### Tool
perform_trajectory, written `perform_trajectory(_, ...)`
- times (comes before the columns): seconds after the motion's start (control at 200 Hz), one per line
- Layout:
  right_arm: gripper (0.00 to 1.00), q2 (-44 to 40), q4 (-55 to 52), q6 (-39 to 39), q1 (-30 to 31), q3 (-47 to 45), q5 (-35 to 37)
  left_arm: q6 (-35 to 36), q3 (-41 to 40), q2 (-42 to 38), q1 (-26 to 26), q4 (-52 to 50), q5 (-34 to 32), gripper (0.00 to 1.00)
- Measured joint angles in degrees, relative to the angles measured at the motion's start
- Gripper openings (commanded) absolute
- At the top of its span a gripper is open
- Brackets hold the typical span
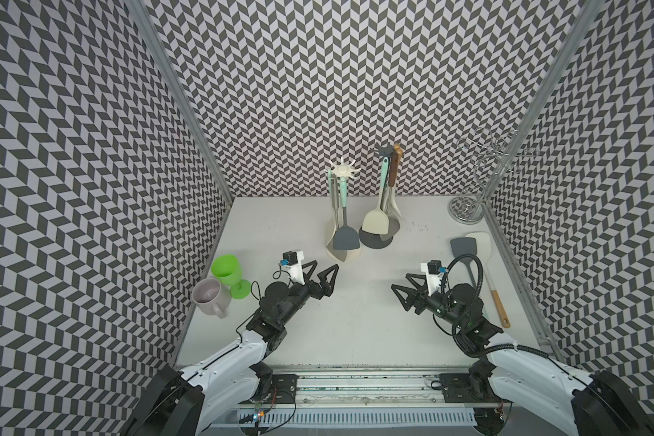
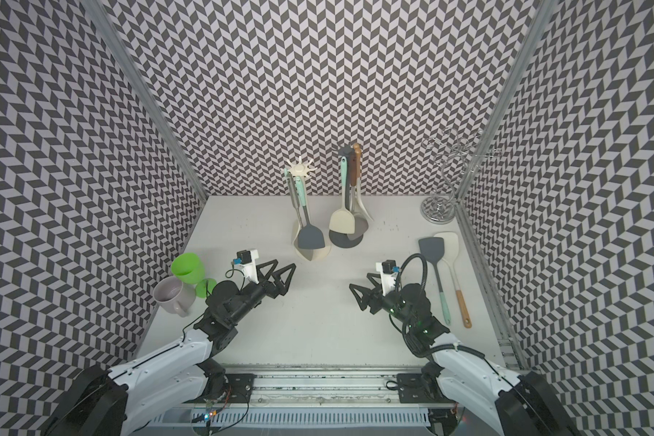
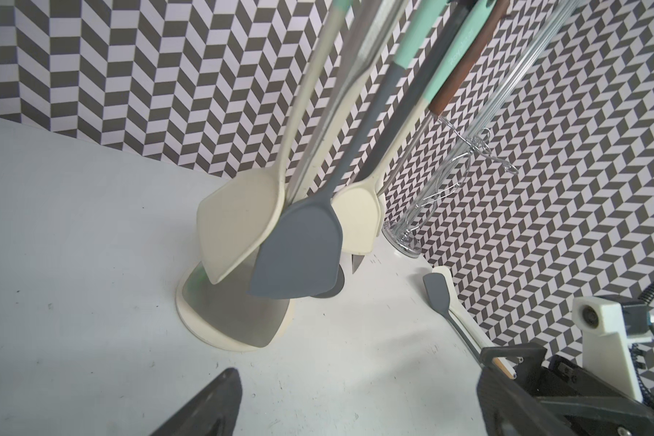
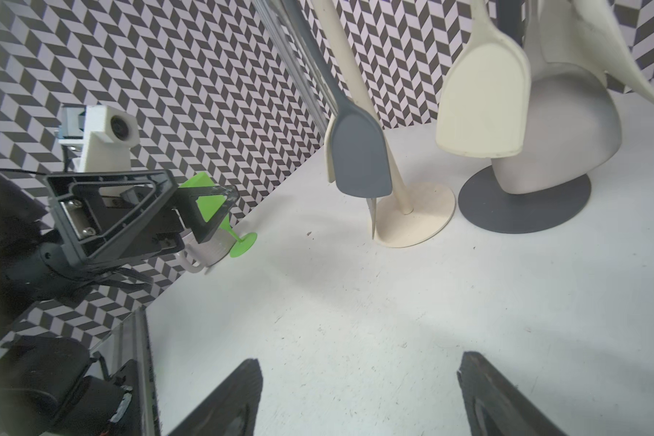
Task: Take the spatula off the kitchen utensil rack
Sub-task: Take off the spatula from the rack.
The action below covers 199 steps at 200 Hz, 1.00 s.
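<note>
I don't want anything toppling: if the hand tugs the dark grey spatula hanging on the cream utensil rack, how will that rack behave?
The cream utensil rack probably tips easily: tall thin post, small round base. It looks like light plastic, so it may slide. The dark grey spatula hangs from its top, so a sideways pull could lever it over.

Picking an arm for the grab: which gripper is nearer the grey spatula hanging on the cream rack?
Left. The left gripper sits just short of the spatula, on the robot's side of it. The right gripper is farther off, toward the robot's right.
</note>
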Motion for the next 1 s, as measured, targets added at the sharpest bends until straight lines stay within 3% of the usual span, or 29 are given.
perform_trajectory(0.26, 0.79, 0.81, -1.09, -0.55, 2.93, 9.33, 4.13, -7.3, -3.56, 2.34, 9.62, 5.64, 7.91, 0.99)
perform_trajectory(0.441, 0.77, 6.54, 2.27, -0.83, 4.15, 15.65, 7.85, -11.58, -4.76, 7.1, 13.66, 9.84, 12.74, 0.99)
perform_trajectory(0.996, 0.64, 32.24, 11.54, -8.0, 7.52, 35.74, 11.5, -14.47, -5.07, 7.61, 14.86, 13.6, 16.02, 0.99)
